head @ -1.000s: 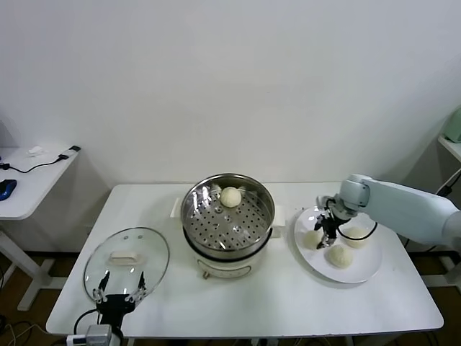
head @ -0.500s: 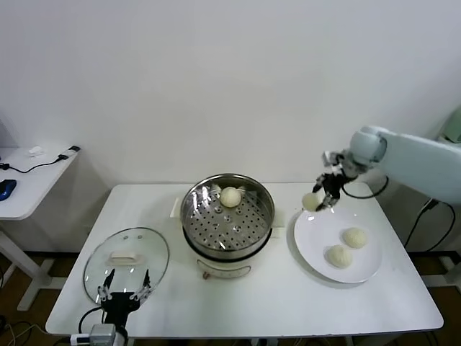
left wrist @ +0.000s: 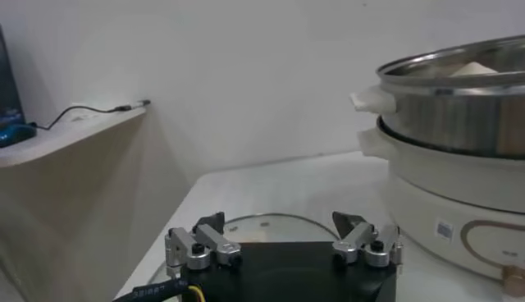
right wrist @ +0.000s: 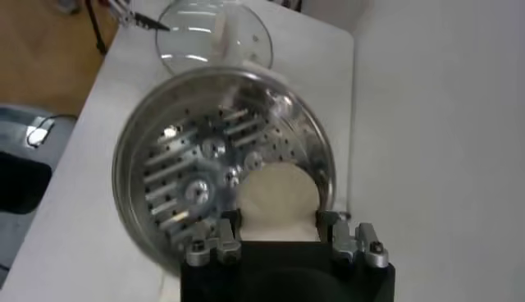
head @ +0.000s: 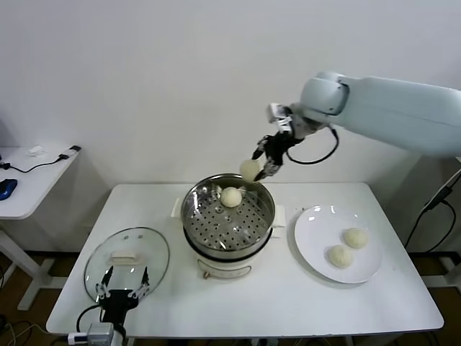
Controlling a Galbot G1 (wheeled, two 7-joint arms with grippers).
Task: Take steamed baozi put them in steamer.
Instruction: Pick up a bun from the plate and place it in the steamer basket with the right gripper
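Note:
My right gripper [head: 254, 171] is shut on a pale round steamed baozi [head: 249, 170], held in the air above the far rim of the steel steamer [head: 216, 223]. In the right wrist view that baozi [right wrist: 276, 197] fills the space between the fingers [right wrist: 227, 223], with the steamer's perforated floor [right wrist: 193, 176] beneath. One baozi [head: 231, 196] lies inside the steamer near its back. Two more baozi [head: 355, 237] [head: 339, 255] rest on the white plate [head: 317, 227] at the right. My left gripper [head: 121, 292] is parked open at the front left, over the near edge of the glass lid.
The round glass lid [head: 127, 259] with a white handle lies flat on the table left of the steamer. A side table [head: 29, 180] with cables stands farther left. The steamer sits on a cream cooker base [left wrist: 459, 197] with side handles.
My right gripper lifted one baozi off the plate and carried it up and left, to above the steamer's far rim. The left arm has stayed where it was.

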